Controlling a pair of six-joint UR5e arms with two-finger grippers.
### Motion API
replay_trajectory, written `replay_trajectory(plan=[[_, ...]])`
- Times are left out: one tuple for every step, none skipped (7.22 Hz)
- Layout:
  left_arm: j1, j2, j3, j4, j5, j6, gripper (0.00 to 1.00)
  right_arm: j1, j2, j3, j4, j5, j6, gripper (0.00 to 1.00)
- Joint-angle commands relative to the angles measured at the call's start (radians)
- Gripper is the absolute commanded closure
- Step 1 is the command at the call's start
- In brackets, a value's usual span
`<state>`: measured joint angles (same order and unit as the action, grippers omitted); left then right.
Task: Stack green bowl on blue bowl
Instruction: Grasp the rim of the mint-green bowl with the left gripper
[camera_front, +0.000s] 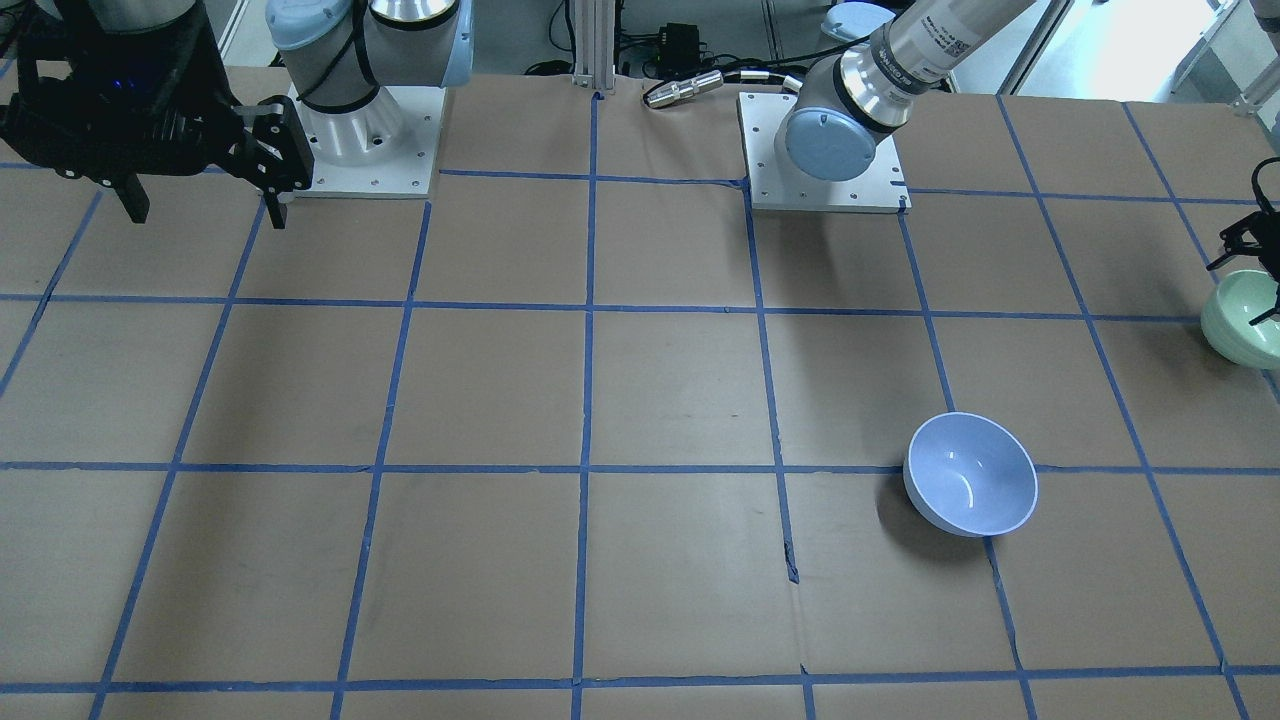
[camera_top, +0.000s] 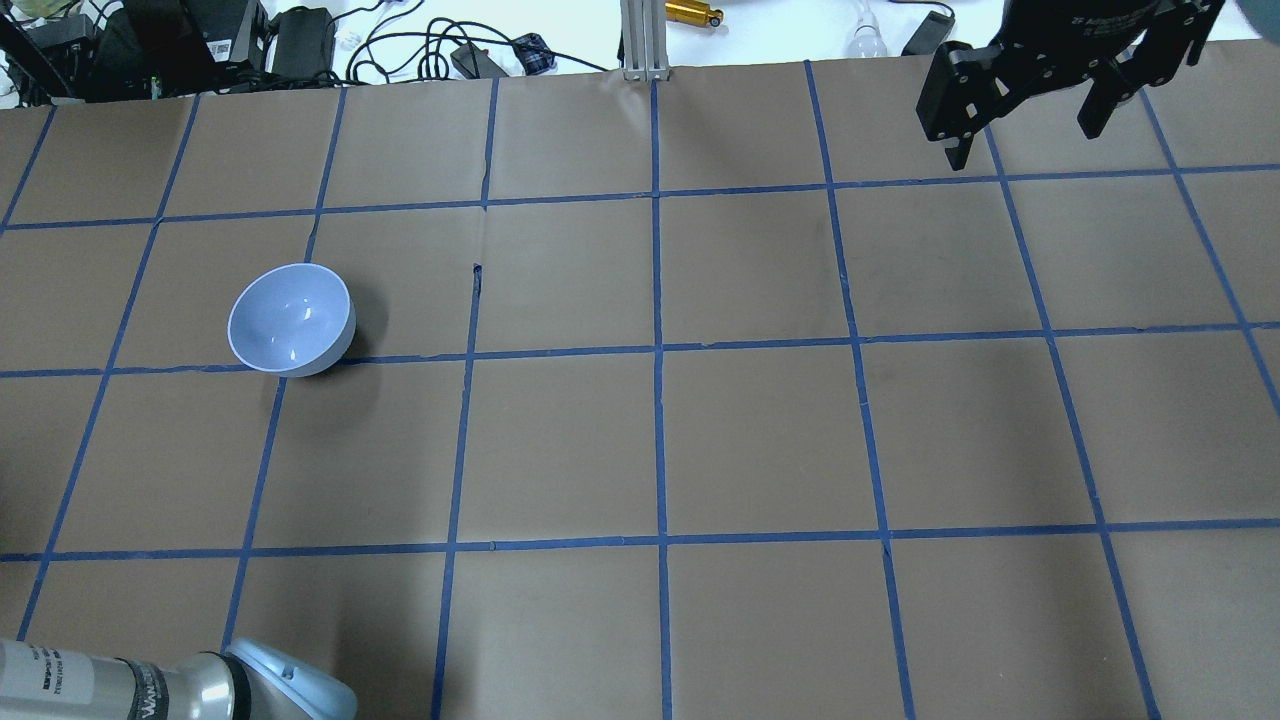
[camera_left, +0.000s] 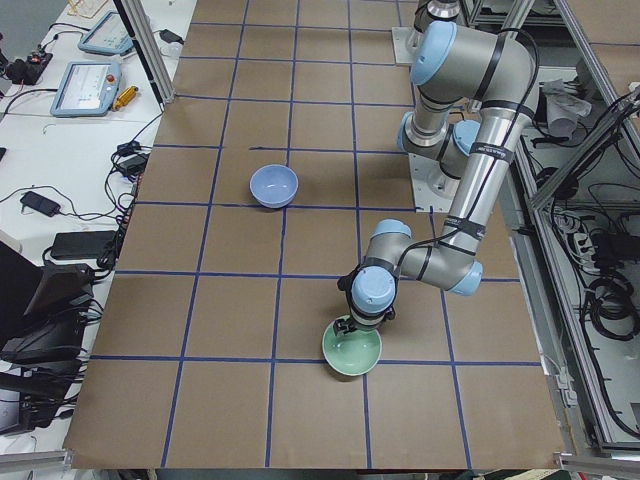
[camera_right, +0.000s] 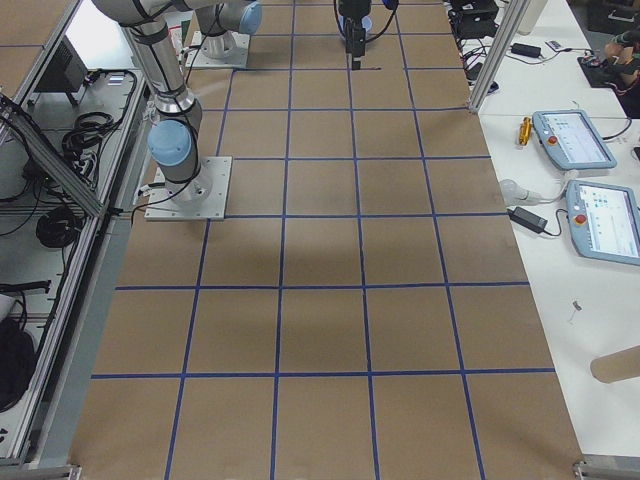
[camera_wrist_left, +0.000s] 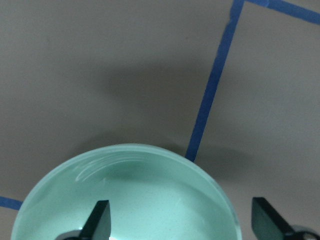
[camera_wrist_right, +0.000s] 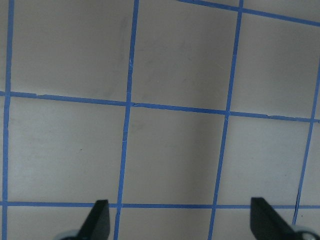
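The green bowl (camera_front: 1240, 325) stands upright at the table's end on my left side; it also shows in the exterior left view (camera_left: 352, 350) and fills the bottom of the left wrist view (camera_wrist_left: 130, 200). My left gripper (camera_wrist_left: 179, 210) is open right over it, one finger (camera_wrist_left: 99, 217) above the bowl's inside and the other (camera_wrist_left: 262, 215) outside the rim. The blue bowl (camera_front: 970, 478) stands upright and empty, well apart from the green one, also in the overhead view (camera_top: 290, 320). My right gripper (camera_top: 1022, 145) is open and empty, high over the right side of the table.
The table is brown paper with a grid of blue tape (camera_top: 655, 350). The arm bases (camera_front: 825, 150) stand on white plates at the robot's edge. Cables and boxes (camera_top: 200, 40) lie beyond the far edge.
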<state>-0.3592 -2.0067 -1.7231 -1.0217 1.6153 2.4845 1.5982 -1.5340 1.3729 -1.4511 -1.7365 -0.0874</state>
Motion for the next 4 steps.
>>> replay_trajectory(plan=[[0.006, -0.006, -0.009, 0.005, 0.0, 0.001, 0.0, 0.0, 0.0, 0.0, 0.0, 0.0, 0.0, 0.0], [0.006, -0.012, -0.006, 0.027, -0.002, 0.001, 0.0, 0.0, 0.0, 0.0, 0.0, 0.0, 0.0, 0.0], [0.006, -0.023, -0.007, 0.063, -0.003, 0.001, 0.0, -0.001, 0.0, 0.0, 0.0, 0.0, 0.0, 0.0], [0.006, -0.035, 0.0, 0.065, -0.003, 0.002, 0.0, 0.0, 0.0, 0.0, 0.0, 0.0, 0.0, 0.0]])
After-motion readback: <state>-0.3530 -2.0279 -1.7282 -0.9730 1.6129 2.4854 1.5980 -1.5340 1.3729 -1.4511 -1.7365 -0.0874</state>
